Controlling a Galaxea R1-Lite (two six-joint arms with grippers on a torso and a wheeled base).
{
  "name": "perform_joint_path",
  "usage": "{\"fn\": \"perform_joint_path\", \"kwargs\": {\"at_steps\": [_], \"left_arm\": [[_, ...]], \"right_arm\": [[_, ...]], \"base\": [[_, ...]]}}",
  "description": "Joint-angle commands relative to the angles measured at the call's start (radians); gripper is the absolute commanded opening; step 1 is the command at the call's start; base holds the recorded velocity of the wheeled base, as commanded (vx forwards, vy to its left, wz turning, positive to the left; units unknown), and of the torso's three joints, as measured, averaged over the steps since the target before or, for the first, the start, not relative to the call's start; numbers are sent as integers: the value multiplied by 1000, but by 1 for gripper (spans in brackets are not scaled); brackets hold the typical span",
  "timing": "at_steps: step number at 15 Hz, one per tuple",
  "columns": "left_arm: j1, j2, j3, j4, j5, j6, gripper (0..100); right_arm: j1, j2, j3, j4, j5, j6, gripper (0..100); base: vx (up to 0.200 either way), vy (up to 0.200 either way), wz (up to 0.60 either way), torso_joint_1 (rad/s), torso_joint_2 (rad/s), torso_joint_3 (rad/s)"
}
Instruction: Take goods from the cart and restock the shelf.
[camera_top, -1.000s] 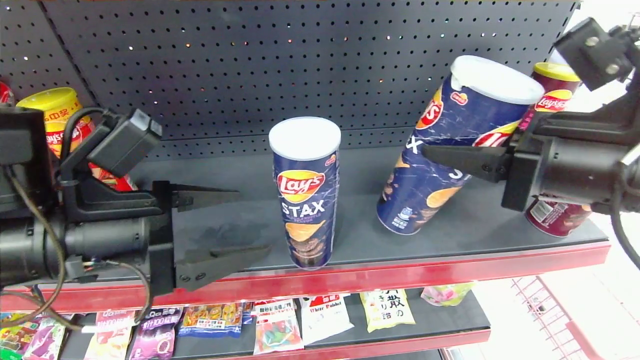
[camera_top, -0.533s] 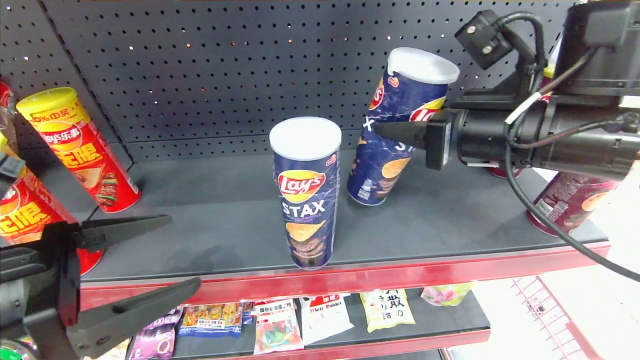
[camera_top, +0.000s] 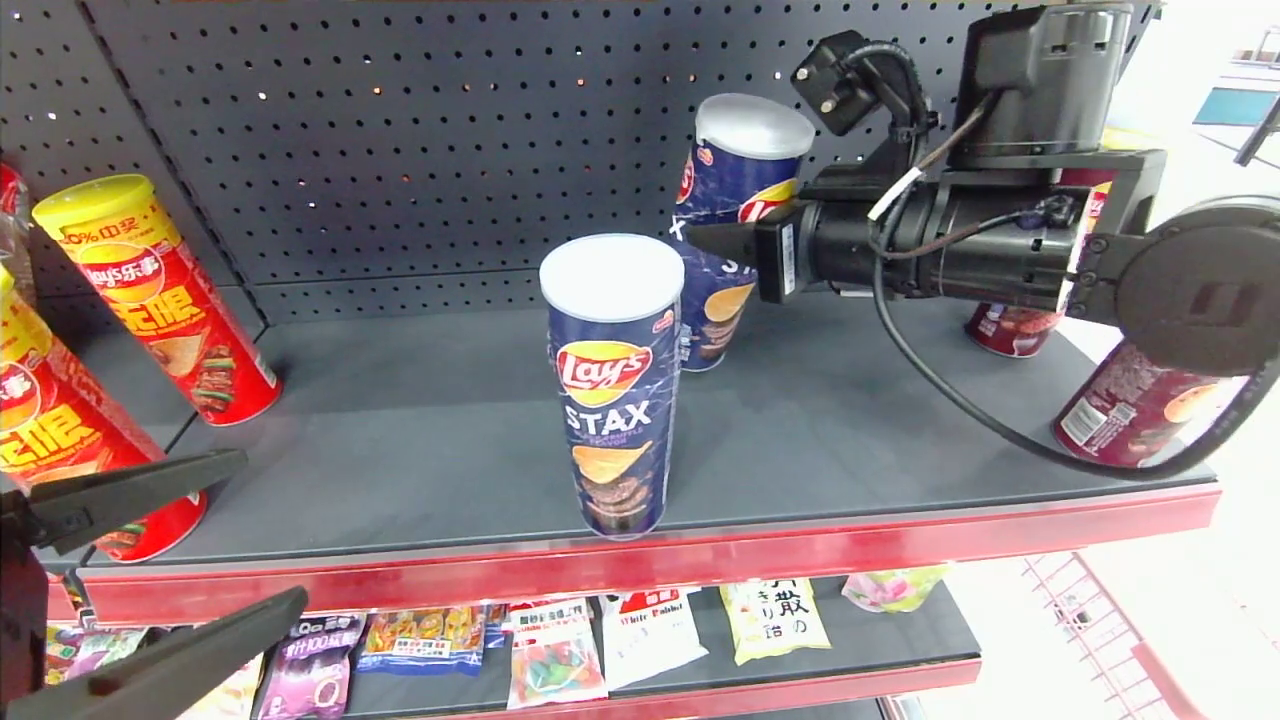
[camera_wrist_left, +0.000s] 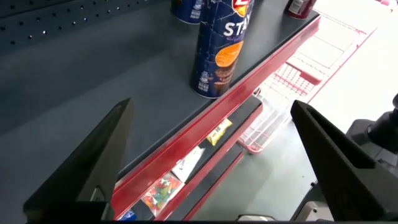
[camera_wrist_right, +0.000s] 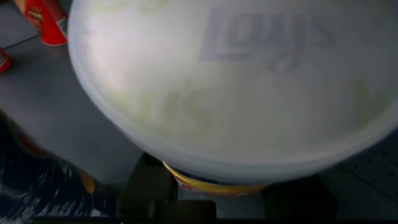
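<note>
While the right gripper (camera_top: 735, 235) reaches in from the right side of the shelf (camera_top: 450, 420), its fingers are clamped on the middle of a blue chip can (camera_top: 745, 160). 1 finger (camera_top: 715, 240) lies across the can's near side; the other is hidden behind it. The can leans a little, white lid (camera_wrist_right: 230, 81) up, close to the pegboard back (camera_top: 400, 150). I cannot tell whether its base touches the deck. It sits behind and slightly right of a 2nd blue can (camera_top: 612, 390), which stands upright near the red front edge and covers part of it. The left gripper (camera_top: 272, 527) hangs low at the left, in front of the shelf edge, its 2 fingers spread wide with nothing between them. Red cans (camera_top: 160, 290) stand at the left end, maroon cans (camera_top: 1130, 405) at the right.
</note>
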Motion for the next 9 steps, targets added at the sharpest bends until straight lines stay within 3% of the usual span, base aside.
{"fn": "perform_joint_path", "kwargs": {"at_steps": [1,6,7,9], "left_arm": [[0,-10,2,0,-1,0,100],[5,-10,5,0,24,-3,100],[5,-10,4,0,34,-22,100],[5,-8,2,-2,34,-23,100]], "right_arm": [[2,58,-47,-1,-5,1,0],[14,78,-62,1,-35,4,0],[22,93,-62,1,-35,6,0],[22,102,-64,-1,-37,6,0]], "base": [[0,0,0,0,0,0],[0,0,0,0,0,0],[0,0,0,0,0,0],[0,0,0,0,0,0]]}}
